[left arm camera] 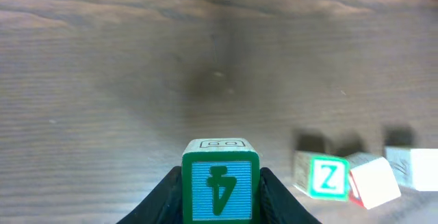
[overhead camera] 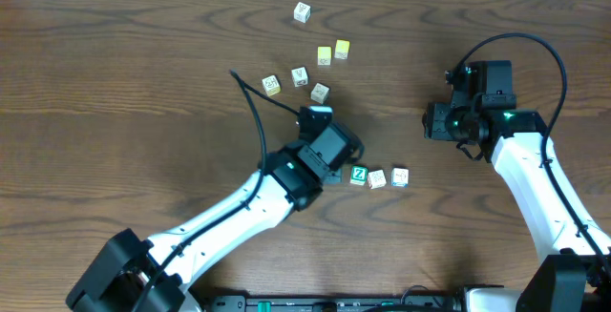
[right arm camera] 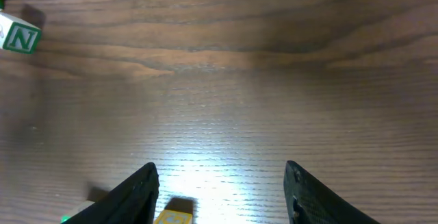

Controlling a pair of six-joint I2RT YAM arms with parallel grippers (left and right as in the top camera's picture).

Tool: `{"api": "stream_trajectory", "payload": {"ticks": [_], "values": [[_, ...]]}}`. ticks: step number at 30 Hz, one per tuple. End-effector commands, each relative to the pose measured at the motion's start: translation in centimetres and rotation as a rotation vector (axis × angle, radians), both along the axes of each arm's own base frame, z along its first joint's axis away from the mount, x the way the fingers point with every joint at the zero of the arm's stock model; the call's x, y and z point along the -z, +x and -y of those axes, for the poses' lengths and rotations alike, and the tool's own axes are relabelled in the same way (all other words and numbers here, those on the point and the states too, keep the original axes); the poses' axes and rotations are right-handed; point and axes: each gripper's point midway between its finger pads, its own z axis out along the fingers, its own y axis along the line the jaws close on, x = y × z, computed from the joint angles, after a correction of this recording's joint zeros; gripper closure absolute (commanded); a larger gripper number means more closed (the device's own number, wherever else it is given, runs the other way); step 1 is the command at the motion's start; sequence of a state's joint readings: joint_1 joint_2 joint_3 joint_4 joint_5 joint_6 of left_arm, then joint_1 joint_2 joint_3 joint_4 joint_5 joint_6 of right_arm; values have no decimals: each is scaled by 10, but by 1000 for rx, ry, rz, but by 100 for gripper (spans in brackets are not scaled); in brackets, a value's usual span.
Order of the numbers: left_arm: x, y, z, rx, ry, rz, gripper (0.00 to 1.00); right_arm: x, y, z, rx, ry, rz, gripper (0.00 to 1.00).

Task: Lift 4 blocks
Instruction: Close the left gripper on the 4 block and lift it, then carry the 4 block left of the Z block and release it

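My left gripper (left arm camera: 220, 207) is shut on a green-edged block (left arm camera: 220, 183) with a blue face, held above the table; in the overhead view the gripper (overhead camera: 329, 159) covers it. Just to its right sits a row of three blocks: a green Z block (overhead camera: 358, 175) (left arm camera: 327, 177), a white block with red print (overhead camera: 377, 178) (left arm camera: 373, 181) and a white block with blue print (overhead camera: 399, 176) (left arm camera: 414, 168). My right gripper (overhead camera: 431, 121) (right arm camera: 222, 196) stands open over the table at the right, apart from the row. A block (right arm camera: 19, 38) with a green N shows at its far left.
Several other cubes lie at the back: two plain yellow ones (overhead camera: 325, 55) (overhead camera: 342, 49), pale ones (overhead camera: 271, 84) (overhead camera: 300, 76) (overhead camera: 320, 92) and a lone one (overhead camera: 302, 11). A yellow-printed cube (right arm camera: 174, 217) shows at the bottom edge of my right wrist view.
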State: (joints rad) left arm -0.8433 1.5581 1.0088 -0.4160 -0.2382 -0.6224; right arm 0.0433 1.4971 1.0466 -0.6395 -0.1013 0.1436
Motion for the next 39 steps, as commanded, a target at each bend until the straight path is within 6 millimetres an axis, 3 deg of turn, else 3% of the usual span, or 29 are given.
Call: {"api": "stream_trajectory", "payload": {"ticks": [1, 12, 19, 33, 39], "values": [[0, -7, 11, -4, -16, -6, 73, -6, 5, 3, -3, -19, 19, 44], [25, -8, 21, -27, -14, -42, 73, -6, 5, 3, -3, -19, 17, 45], [42, -6, 37, -3, -52, -69, 73, -6, 5, 3, -3, -18, 16, 44], [51, -8, 35, -8, -35, -88, 73, -6, 4, 3, -3, -19, 14, 45], [65, -9, 33, -31, -20, -115, 73, -6, 4, 3, -3, -19, 13, 45]]}}
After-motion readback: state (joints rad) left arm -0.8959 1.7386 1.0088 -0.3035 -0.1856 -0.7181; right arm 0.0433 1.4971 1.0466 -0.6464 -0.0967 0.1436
